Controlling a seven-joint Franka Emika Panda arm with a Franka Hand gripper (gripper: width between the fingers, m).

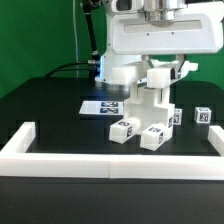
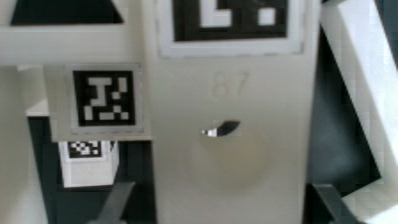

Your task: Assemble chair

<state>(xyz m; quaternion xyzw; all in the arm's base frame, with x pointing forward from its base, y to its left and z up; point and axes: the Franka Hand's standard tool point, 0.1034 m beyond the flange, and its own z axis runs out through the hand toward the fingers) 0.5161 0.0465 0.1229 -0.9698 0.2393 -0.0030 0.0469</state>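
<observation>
My gripper (image 1: 156, 76) hangs under the big white hand at the top centre of the exterior view. It is closed on one arm of a white part lying level on top of an upright white chair part (image 1: 149, 100), whose feet are down among the loose parts on the black table. In the wrist view the gripper (image 2: 228, 195) has its dark fingers (image 2: 125, 205) against both side edges of this flat white slab (image 2: 222, 150). The slab bears a square tag (image 2: 105, 98) and a small hole (image 2: 219, 129). The tagged white blocks in front (image 1: 125, 128) (image 1: 153, 136) are the upright part's feet.
Two more tagged blocks lie at the exterior view's right (image 1: 175, 117) (image 1: 203, 116). The marker board (image 1: 100, 105) lies flat left of the held part. A long white rail (image 1: 110, 150) borders the front and both sides. The arm's white base (image 1: 118, 68) stands behind.
</observation>
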